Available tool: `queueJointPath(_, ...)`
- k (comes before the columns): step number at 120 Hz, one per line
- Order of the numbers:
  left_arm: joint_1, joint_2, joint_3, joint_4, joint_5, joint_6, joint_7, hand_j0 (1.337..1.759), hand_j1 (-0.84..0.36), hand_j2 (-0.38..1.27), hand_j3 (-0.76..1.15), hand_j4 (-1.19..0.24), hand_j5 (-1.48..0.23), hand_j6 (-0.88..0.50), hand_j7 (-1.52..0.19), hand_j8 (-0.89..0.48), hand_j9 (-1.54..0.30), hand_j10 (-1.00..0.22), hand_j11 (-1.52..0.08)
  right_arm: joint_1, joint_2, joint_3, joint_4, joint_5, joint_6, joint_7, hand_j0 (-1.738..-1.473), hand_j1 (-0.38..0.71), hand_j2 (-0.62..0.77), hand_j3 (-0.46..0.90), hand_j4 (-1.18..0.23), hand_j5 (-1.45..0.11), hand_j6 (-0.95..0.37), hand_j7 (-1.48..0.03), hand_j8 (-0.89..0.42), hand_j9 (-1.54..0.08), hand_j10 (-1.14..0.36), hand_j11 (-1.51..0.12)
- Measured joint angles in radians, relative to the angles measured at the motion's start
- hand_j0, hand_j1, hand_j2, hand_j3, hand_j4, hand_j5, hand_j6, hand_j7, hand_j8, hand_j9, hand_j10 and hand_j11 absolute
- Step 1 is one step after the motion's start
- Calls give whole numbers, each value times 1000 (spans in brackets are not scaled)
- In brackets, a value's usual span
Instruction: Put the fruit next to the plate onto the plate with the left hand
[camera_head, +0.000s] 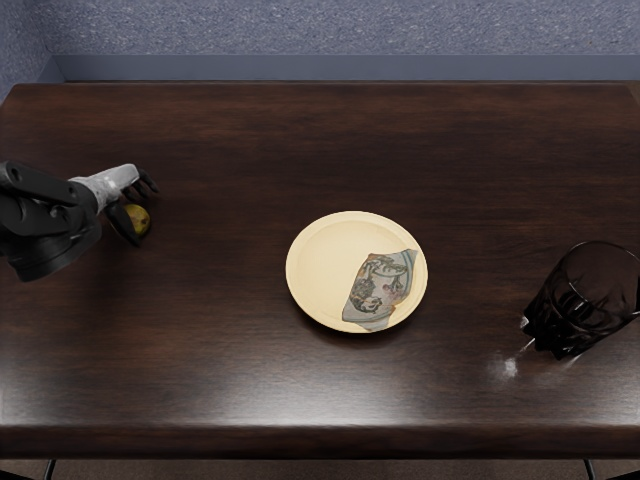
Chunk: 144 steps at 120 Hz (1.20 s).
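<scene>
Gripping a small yellow fruit (139, 219) in its curled fingers (146, 184), the left hand (122, 203) sits at the table's (300, 140) left, well apart from the central plate (320, 260), seemingly ready to carry it there, while a dark glass stands at the right edge.

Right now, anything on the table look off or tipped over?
The dark glass at the right edge appears to stand upright, with a bright glint on the table beside it; spill or reflection, I cannot tell. The plate sits flat, and the left hand is at the fruit.
</scene>
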Motion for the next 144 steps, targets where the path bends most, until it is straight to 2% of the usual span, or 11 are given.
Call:
queueJointPath(67,-14,0,-1,-30,-7,0,0,1658,-110,77,0,-383,-498,-383,-498,-383,-498,-383,-498,0,0,0,0,0,0,0,-1658,-349,0,0,0,0,0,0,0,0,0,0)
queueJointPath(144,-13,1,8,-29,-9,2,1,1658,-157,85,0,-422,-549,-422,-549,-422,-549,-422,-549,0,0,0,0,0,0,0,-1658,-349,0,0,0,0,0,0,0,0,0,0)
